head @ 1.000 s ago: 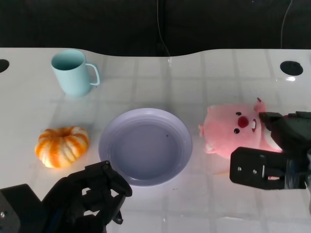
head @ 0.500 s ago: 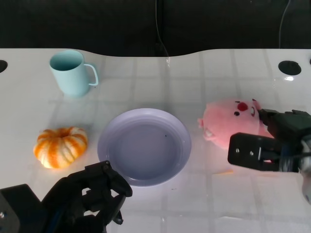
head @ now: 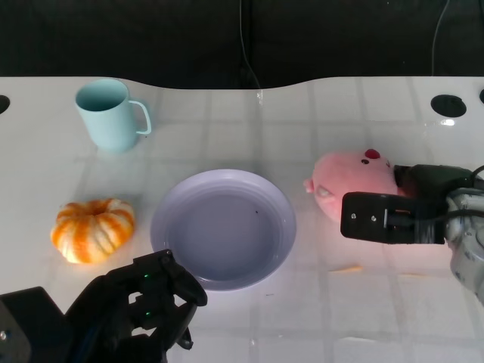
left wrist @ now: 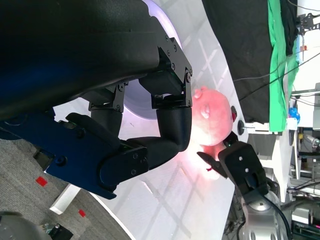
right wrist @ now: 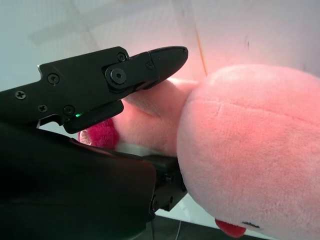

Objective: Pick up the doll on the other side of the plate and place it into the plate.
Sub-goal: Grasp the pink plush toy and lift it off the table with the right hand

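White desk (head: 227, 113), tiled pattern, dark backdrop behind. Lavender plate (head: 172, 214) sits mid-desk. Pink doll (head: 352, 178) lies just right of the plate, apart from its rim. Right hand (head: 393, 215) is at the doll, not yet gripping: fingers (right wrist: 145, 67) are wide open beside the plush body in the right wrist view. Left hand (head: 147, 306) hangs low at the near edge, fingers curled in, holding nothing. Teal mug (head: 110, 113) stands at far left; striped orange pumpkin (head: 92, 228) rests left of the plate.
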### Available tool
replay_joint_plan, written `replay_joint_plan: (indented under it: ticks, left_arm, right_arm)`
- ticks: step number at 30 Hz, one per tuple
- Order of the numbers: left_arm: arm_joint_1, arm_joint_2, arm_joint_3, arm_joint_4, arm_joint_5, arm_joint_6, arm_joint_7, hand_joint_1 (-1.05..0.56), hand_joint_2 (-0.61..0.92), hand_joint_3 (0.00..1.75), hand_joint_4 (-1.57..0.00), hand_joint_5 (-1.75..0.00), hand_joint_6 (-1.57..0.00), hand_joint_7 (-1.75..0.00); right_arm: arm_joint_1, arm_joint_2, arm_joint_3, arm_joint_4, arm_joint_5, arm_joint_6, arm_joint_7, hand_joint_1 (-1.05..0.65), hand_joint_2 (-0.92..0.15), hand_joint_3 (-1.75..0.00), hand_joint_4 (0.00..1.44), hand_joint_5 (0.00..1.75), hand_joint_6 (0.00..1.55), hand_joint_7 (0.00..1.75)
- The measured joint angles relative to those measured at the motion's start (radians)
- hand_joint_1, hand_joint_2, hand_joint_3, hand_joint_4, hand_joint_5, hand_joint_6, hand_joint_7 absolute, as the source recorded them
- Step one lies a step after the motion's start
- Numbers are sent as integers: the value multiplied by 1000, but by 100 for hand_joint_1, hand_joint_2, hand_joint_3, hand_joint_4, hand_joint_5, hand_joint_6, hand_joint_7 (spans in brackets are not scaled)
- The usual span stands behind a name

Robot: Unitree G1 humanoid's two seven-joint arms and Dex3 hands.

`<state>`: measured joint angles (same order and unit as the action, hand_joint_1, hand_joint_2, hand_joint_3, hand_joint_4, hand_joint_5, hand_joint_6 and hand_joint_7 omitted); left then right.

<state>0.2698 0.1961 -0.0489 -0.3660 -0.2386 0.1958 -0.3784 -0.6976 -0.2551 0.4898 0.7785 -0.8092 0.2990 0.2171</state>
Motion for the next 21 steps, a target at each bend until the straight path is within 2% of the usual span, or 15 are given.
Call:
replay_joint_plan:
  ticks: [2, 3, 4, 5, 7, 11, 12, 15, 18, 19, 21]
  left_arm:
    - [0, -1, 0, 0, 0, 0, 0, -38, 69, 88, -61, -175, -67, -139]
    - [0, -1, 0, 0, 0, 0, 0, -38, 69, 88, -61, -175, -67, -139]
    - [0, -1, 0, 0, 0, 0, 0, -38, 69, 88, -61, -175, -67, -139]
    - [0, -1, 0, 0, 0, 0, 0, -38, 70, 88, -61, -175, -66, -139]
    - [0, -2, 0, -1, 0, 0, 0, -37, 70, 89, -61, -175, -66, -139]
    - [0, -1, 0, -2, 0, 0, 0, -37, 69, 89, -61, -175, -66, -140]
    - [0, -2, 0, -2, 0, 0, 0, -37, 69, 89, -61, -175, -66, -140]
    - [0, -2, 0, -2, 0, 0, 0, -37, 69, 89, -61, -175, -66, -140]
    - [0, -2, 0, -2, 0, 0, 0, -37, 69, 90, -60, -175, -66, -140]
    - [0, -2, 0, -2, 0, 0, 0, -37, 69, 90, -60, -175, -65, -140]
    - [-1, -2, 0, -2, -1, 0, 0, -36, 69, 90, -60, -175, -65, -140]
  right_arm:
    - [-11, 9, 0, 42, 5, -23, -57, -33, -92, -4, 76, 9, 94, 9]
    - [-11, 11, -1, 55, 11, -36, -92, -32, -92, -4, 87, 15, 100, 9]
    - [-11, 13, -2, 65, 17, -48, -122, -31, -92, -3, 90, 34, 108, 5]
    - [-10, 13, 0, 71, 17, -58, -148, -31, -92, -5, 84, 58, 110, 3]
    - [-10, 13, 10, 82, 15, -68, -183, -31, -92, -21, 74, 85, 102, 1]
    - [-11, 11, 31, 90, 12, -73, -226, -33, -92, -38, 68, 93, 97, 0]
    - [-10, 9, 36, 92, 10, -74, -238, -34, -92, -38, 66, 93, 96, 0]
    - [-4, 5, 35, 95, 7, -75, -279, -36, -92, -30, 67, 107, 97, 1]
    - [9, 16, -5, 102, 46, -74, -339, -32, -92, -27, 75, 86, 102, 2]
    - [12, 18, -15, 103, 59, -73, -357, -31, -92, -24, 79, 91, 107, 4]
    - [21, 23, -37, 104, 78, -75, -395, -29, -92, -22, 79, 117, 114, 6]
